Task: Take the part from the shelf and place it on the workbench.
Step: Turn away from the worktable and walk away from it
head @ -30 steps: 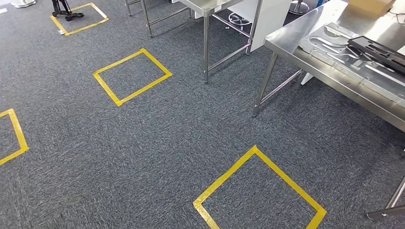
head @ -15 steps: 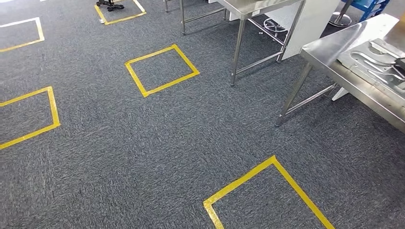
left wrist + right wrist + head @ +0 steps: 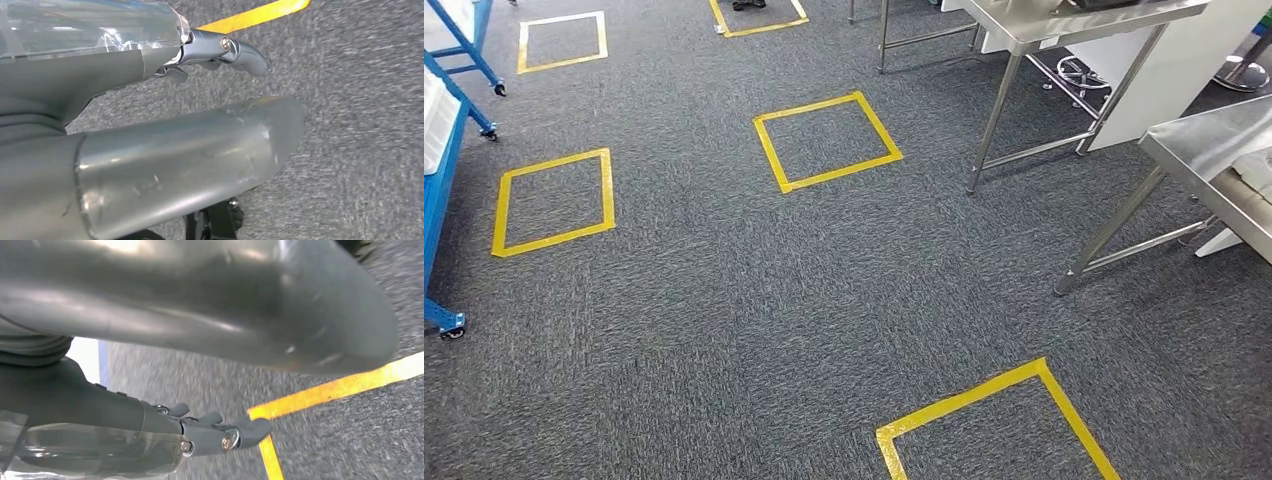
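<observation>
A blue wheeled shelf [image 3: 436, 205] stands at the left edge of the head view, with a white bin [image 3: 434, 115] on it. The corner of the steel workbench [image 3: 1209, 140] shows at the right edge. My left hand [image 3: 125, 75] hangs over the grey carpet with its fingers [image 3: 240, 50] stretched out and nothing in it. My right hand [image 3: 100, 405] also hangs over the carpet, fingers [image 3: 235, 432] apart and holding nothing, close to a line of yellow tape.
Several yellow tape squares mark the grey carpet, one ahead in the middle [image 3: 827, 140] and one near the bottom [image 3: 994, 420]. A second steel table [image 3: 1074, 20] stands at the back right. Another blue frame [image 3: 469, 40] on casters is at the far left.
The camera has turned left, so the whole scene has slid right. The workbench has slid to the right edge and the blue shelf has come into view on the left.
</observation>
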Action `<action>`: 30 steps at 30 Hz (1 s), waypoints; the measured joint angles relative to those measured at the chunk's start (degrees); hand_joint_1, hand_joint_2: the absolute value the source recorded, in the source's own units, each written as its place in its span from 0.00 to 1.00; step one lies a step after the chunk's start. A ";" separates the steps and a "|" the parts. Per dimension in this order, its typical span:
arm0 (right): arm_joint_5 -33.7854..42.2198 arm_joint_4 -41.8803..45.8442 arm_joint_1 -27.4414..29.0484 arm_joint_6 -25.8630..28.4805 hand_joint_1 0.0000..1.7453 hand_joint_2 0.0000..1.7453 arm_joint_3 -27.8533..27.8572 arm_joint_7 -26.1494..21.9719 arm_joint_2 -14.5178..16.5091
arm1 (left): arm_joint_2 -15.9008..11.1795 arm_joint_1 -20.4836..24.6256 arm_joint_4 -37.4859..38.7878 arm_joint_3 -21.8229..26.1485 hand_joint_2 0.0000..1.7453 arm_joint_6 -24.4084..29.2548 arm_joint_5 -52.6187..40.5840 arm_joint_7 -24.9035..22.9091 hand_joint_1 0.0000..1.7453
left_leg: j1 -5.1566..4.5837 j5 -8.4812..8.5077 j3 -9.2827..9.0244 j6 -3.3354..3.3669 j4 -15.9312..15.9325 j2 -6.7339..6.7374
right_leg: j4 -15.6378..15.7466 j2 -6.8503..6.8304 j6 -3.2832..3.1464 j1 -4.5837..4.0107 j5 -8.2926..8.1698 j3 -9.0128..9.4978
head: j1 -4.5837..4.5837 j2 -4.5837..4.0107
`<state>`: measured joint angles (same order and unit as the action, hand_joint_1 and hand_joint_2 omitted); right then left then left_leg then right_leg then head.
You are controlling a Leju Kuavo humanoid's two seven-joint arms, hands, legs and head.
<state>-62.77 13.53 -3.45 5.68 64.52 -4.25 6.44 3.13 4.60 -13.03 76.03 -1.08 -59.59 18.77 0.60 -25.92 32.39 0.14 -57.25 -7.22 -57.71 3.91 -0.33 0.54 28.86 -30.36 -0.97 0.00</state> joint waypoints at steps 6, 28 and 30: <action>-1.58 -0.05 0.28 -0.74 0.00 0.00 -1.84 0.54 -0.03 | -0.99 0.04 0.00 -0.61 0.00 0.09 -1.35 -0.21 0.00 | 0.13 -6.60 5.90 -1.54 -11.92 6.18 | 1.42 -4.77 -1.69 0.08 -0.53 0.87 | 0.31 0.00; -27.02 -0.33 -2.31 -0.31 0.00 0.00 -33.46 5.58 -8.46 | -4.07 4.74 -0.02 -30.41 0.00 1.36 -30.04 -5.44 0.00 | -0.70 0.38 0.12 1.19 -0.35 1.51 | -2.16 -0.55 -1.40 -1.16 -0.29 -1.14 | -0.28 0.00; -27.09 -0.32 -3.02 -0.58 0.00 0.00 -37.47 6.08 -9.12 | -4.19 5.45 -0.02 -33.89 0.00 1.23 -30.10 -5.82 0.00 | -0.52 0.68 0.43 0.63 -0.22 0.40 | -0.18 -0.15 -1.94 -1.36 -0.69 -0.39 | -0.32 0.00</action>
<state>-89.86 13.22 -6.47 5.10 27.05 1.82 -2.68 -1.06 10.05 -13.05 42.13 0.15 -89.69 12.95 0.08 -25.23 32.82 0.78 -57.46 -6.82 -57.90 3.76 -2.27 -0.82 28.18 -30.75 -1.29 0.00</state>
